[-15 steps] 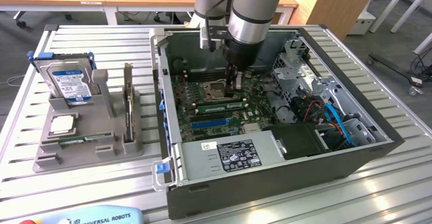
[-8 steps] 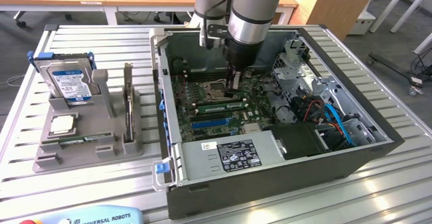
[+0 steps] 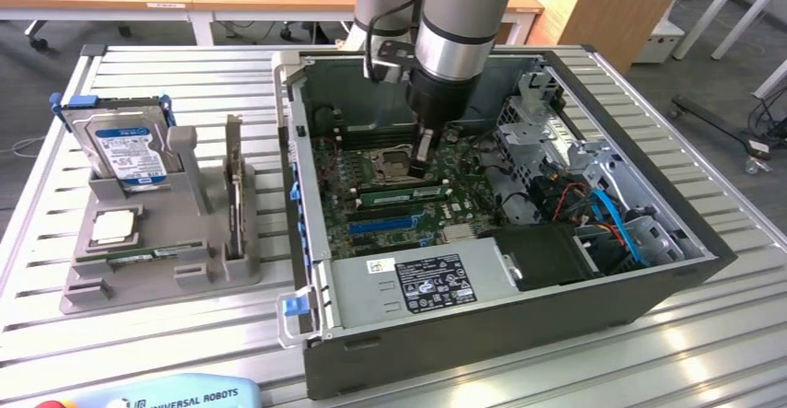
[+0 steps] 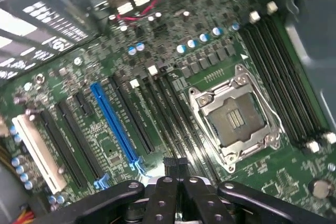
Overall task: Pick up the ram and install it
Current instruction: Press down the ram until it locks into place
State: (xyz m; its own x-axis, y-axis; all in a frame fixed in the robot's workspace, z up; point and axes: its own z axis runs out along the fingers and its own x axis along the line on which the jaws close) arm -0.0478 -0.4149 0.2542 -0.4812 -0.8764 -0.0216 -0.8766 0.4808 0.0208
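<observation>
A long green ram stick with black chips sits along a slot in the open computer case, just in front of the CPU socket. My gripper reaches down into the case and hangs right over the stick's end on the exterior view's right; I cannot tell whether they touch. In the wrist view the gripper is shut with nothing visible between its black fingers, above the black memory slots beside the CPU socket. Another narrow green strip lies in the grey holder.
The grey holder at the exterior view's left carries a hard drive, a dark expansion card and a square chip. Case walls, drive cage, cables and power supply crowd the motherboard.
</observation>
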